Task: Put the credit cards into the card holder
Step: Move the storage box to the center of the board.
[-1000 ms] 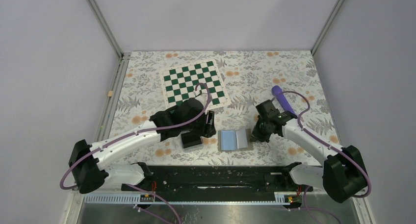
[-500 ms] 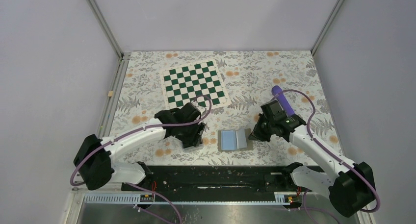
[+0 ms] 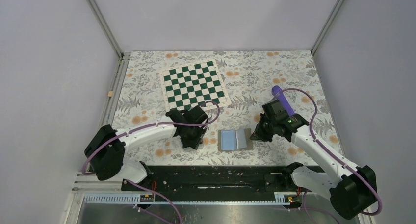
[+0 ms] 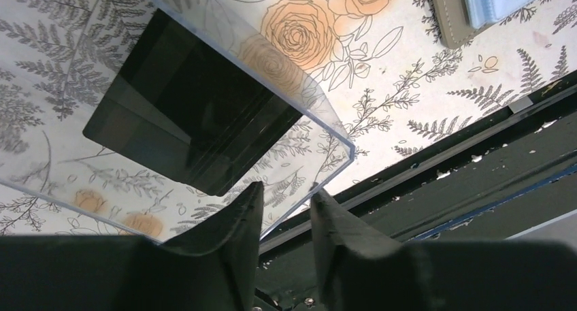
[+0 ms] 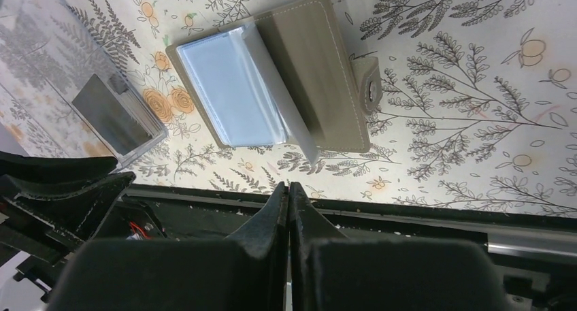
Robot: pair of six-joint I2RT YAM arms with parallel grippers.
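The clear acrylic card holder (image 4: 299, 100) lies on the floral cloth with a stack of black credit cards (image 4: 190, 113) inside it. It also shows in the right wrist view (image 5: 102, 107) with the cards (image 5: 112, 117) in it. In the top view my left gripper (image 3: 194, 135) hovers over the holder (image 3: 191, 145) and hides most of it. The left gripper (image 4: 286, 199) is a little open and empty, at the holder's near corner. My right gripper (image 5: 289, 188) is shut and empty, just right of the open taupe wallet (image 3: 234, 139).
The wallet (image 5: 272, 86) lies open with its light-blue inside up, between the two grippers. A green-and-white chessboard (image 3: 195, 84) lies further back. A purple object (image 3: 283, 99) lies behind the right arm. The black base rail (image 3: 216, 177) runs along the near edge.
My left gripper has pulled back from right of the holder and now sits over it. The right arm has barely moved.
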